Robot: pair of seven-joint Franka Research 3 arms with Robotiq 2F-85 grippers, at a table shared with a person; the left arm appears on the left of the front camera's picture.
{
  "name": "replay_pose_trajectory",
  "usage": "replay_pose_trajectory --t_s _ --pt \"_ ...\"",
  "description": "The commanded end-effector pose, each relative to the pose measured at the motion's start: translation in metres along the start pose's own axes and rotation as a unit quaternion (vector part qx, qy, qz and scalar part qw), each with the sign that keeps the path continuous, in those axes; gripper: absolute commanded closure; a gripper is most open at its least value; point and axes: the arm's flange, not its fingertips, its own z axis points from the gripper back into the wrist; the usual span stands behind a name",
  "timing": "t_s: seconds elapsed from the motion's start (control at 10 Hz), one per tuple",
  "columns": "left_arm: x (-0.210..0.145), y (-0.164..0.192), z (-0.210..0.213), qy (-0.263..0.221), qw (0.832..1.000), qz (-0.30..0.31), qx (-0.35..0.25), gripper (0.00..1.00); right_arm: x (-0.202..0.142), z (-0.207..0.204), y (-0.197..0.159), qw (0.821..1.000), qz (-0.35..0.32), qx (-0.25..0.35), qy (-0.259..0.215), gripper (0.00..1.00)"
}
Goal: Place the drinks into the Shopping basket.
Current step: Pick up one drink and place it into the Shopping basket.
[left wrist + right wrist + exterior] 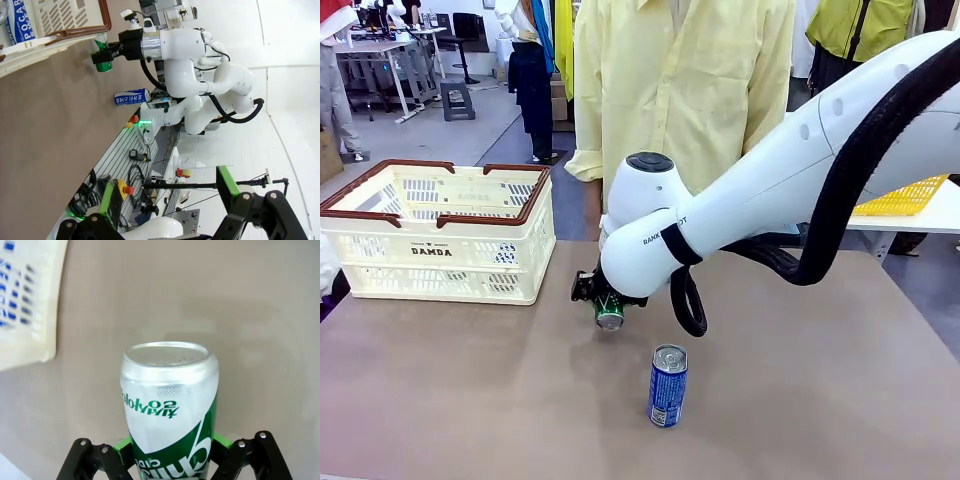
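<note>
My right gripper (603, 296) is shut on a green can with white lettering (609, 312), held tilted just above the table near the middle. In the right wrist view the green can (170, 400) sits between the green pads of the right gripper (171, 444). A blue can (667, 386) stands upright on the table in front of it. The cream Shopping basket (440, 262) with its red-brown rim stands at the far left. In the left wrist view my left gripper (167, 200) is open and holds nothing, and a blue can (19, 22) lies inside the basket (55, 42).
A person in a pale yellow shirt (680, 90) stands at the far side, behind the right arm. A yellow plastic basket (908, 197) rests on another table at the back right. Brown tabletop (470, 390) spreads bare at the front left.
</note>
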Motion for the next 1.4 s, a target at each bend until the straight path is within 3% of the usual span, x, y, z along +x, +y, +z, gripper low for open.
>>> replay_pose_trajectory --t_s 0.0,0.4,0.5,0.6,0.7,1.3 --pt "-0.0011 -0.0027 -0.0004 -0.001 1.000 0.002 -0.004 0.00 -0.0056 0.0045 -0.0161 0.999 0.027 0.015 0.023 1.00" --pt "-0.0011 -0.0027 -0.0004 -0.001 1.000 0.002 -0.004 0.00 -0.0060 -0.0023 -0.0190 0.999 0.039 0.012 0.031 1.00" --pt "-0.0011 -0.0027 -0.0004 -0.001 1.000 0.002 -0.004 0.00 -0.0061 -0.0024 -0.0204 0.999 0.040 0.012 0.033 0.74" --pt "-0.0011 -0.0027 -0.0004 -0.001 1.000 0.002 -0.004 0.00 -0.0055 -0.0031 -0.0204 0.999 0.037 0.013 0.037 0.20" --pt "-0.0011 -0.0027 -0.0004 -0.001 1.000 0.002 -0.004 0.00 -0.0061 -0.0031 -0.0205 0.999 0.038 0.011 0.037 0.00" --pt "-0.0011 -0.0027 -0.0004 -0.001 1.000 0.002 -0.004 0.00 -0.0050 0.0000 -0.0205 0.999 0.039 0.008 0.026 0.00"
